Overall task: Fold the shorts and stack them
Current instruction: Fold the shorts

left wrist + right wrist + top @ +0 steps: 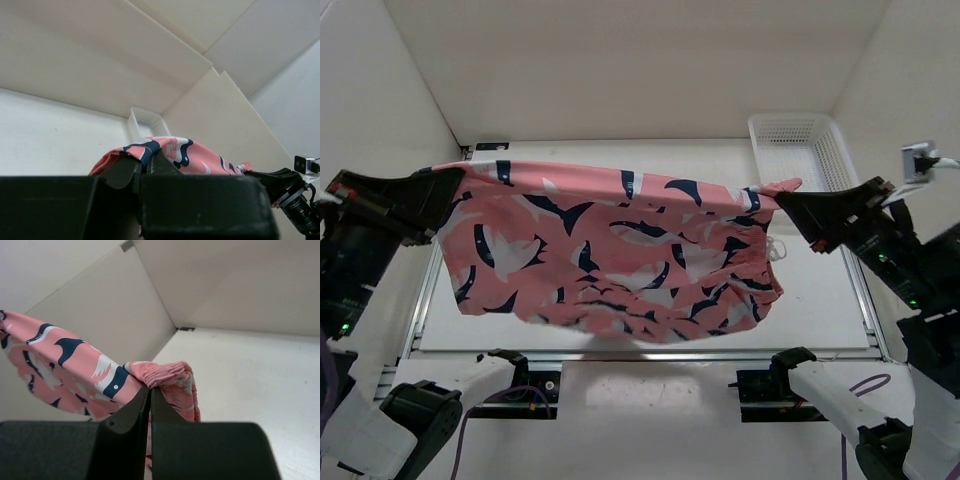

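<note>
Closed black fingers [127,412] are seen nearest the lens in both wrist views. The left gripper [147,162] is pinched fully together on one upper corner of the shorts [620,250], and the right gripper [150,395] is clamped just as tightly on the gathered waistband at the opposite corner, with no gap left between its jaws. In the overhead view the coral-pink fabric, printed with navy-and-white shark shapes, is held aloft and stretched taut along its upper edge, from above the left edge of the table [820,300] across to a spot short of the right edge. The rest of the cloth is draped downward towards the near edge. The lower hem appears to hang clear of the surface, though contact cannot be ruled out from above. A white drawstring [776,250] is seen dangling near the right-hand corner of the garment. A white mesh basket [790,122] is set in the far right corner of the tabletop, apart from the shorts.
</note>
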You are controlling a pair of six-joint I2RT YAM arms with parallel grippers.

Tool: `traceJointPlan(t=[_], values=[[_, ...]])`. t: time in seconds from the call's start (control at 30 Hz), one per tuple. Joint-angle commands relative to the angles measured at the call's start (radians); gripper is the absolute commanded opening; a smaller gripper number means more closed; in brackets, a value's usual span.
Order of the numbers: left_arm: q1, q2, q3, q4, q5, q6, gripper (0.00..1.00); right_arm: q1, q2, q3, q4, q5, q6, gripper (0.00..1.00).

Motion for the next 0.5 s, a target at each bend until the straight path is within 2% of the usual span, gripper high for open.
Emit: traceJointPlan(t=[0.0, 0.1, 0.17, 0.23, 0.3, 0.37, 0.47], values=[[0.014, 0.054, -0.074, 0.120, -0.205, 0.036, 0.10, -0.012, 0.030, -0.060, -0.119, 0.245, -0.037, 0.00], [0.014, 0.152, -0.064, 0.137, -0.235, 0.050, 0.10, -0.012, 0.103, -0.105, -0.119, 0.335, -0.071, 0.00], [0.014, 0.270, -0.054, 0.137, -0.235, 0.090, 0.10, -0.012, 0.170, -0.149, -0.086, 0.365, -0.113, 0.00], [0.029, 0.360, -0.133, 0.201, -0.216, 0.108, 0.10, -0.012, 0.224, -0.171, -0.054, 0.438, -0.135, 0.00], [0.088, 0.420, -0.191, 0.245, -0.150, 0.108, 0.10, -0.012, 0.313, -0.211, -0.015, 0.477, -0.157, 0.00], [0.115, 0.547, -0.200, 0.259, -0.103, 0.118, 0.10, -0.038, 0.413, -0.255, 0.063, 0.497, -0.172, 0.00], [0.150, 0.736, -0.127, 0.259, -0.051, 0.127, 0.10, -0.072, 0.566, -0.264, 0.140, 0.462, -0.172, 0.00]])
